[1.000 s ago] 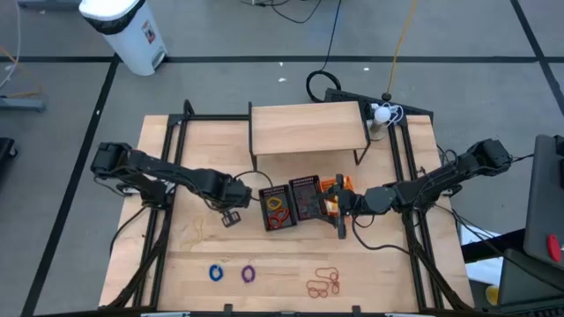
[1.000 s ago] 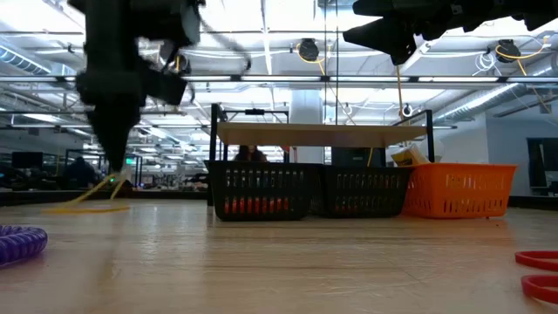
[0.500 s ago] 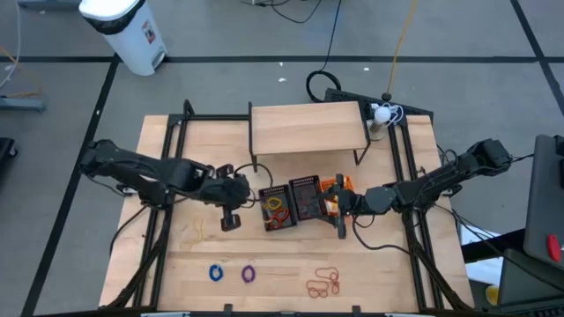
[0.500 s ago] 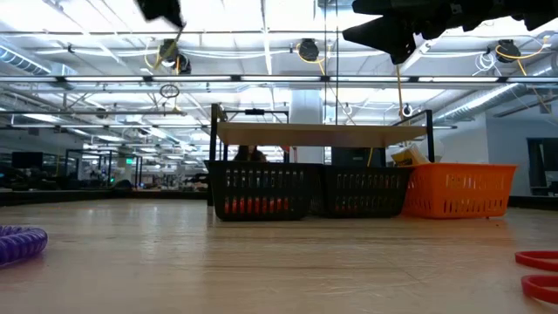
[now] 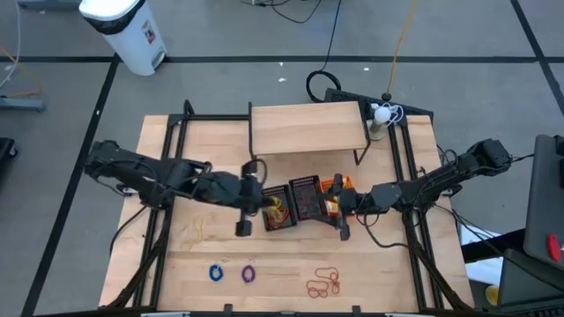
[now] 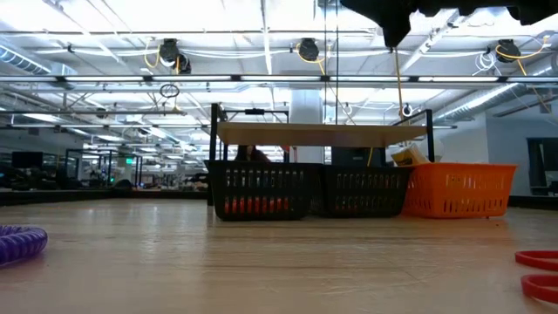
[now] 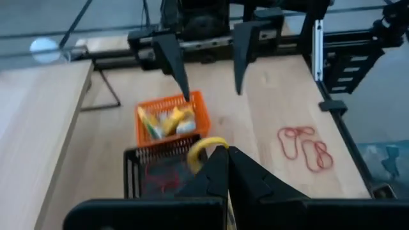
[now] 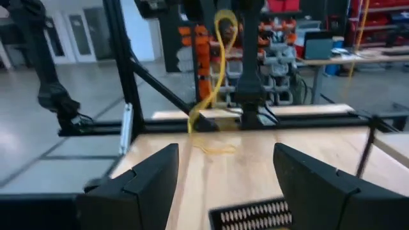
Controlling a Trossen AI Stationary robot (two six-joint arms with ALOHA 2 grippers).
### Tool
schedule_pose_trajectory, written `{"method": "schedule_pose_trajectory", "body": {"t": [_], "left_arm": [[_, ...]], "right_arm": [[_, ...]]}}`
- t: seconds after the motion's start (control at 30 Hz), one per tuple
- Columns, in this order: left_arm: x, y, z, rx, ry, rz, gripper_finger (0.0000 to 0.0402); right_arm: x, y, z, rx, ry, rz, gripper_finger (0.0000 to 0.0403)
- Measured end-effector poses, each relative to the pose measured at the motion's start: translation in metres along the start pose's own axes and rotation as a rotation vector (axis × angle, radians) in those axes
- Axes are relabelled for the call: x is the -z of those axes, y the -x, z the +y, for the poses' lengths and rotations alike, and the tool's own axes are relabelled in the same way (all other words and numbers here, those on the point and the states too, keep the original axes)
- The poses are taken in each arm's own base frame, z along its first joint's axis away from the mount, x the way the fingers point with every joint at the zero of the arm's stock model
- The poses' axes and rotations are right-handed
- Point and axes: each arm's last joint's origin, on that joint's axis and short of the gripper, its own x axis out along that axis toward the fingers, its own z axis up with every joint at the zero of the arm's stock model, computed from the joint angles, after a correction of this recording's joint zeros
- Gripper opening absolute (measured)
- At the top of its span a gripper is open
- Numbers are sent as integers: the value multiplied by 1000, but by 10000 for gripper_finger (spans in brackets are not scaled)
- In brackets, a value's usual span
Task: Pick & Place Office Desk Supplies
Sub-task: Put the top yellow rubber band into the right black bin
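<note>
1. Left wrist view is showing a yellow elastic loop [image 7: 203, 151] dangling from the left pincer [image 7: 225, 167], whose fingers are pinching closed on it just above the black basket [image 7: 160, 172].
2. Red loops [image 5: 277, 210] are already lying in that basket directly beneath the pincer; the orange basket [image 7: 171, 119] just beyond is holding yellow pieces.
3. Still waiting on the bench [image 5: 176, 264], well apart from the pincer: blue ring [image 5: 216, 273], purple ring [image 5: 248, 274], red loops on the bench [image 5: 323, 283].
4. Right pincer [image 5: 342, 231] is hovering part open above the baskets, holding nothing.
</note>
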Motion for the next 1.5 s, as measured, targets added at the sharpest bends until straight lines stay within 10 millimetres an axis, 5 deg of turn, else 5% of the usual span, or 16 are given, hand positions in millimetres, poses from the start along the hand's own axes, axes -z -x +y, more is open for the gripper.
{"method": "schedule_pose_trajectory", "body": {"t": [0.57,0.97,1.13,1.33,1.5], "left_arm": [[-10,-74,32,180,-30,-169,0],[-10,-91,36,253,-24,-213,0],[-11,-90,36,254,-24,-222,0],[-10,-91,36,255,-22,-207,0],[-9,-91,36,254,-20,-195,1]], "right_arm": [[-5,0,0,-5,17,-56,247],[-3,0,-2,33,8,-38,238],[0,-1,-4,84,4,-13,169],[0,0,-2,78,61,-5,21],[1,1,0,93,82,6,4]]}}
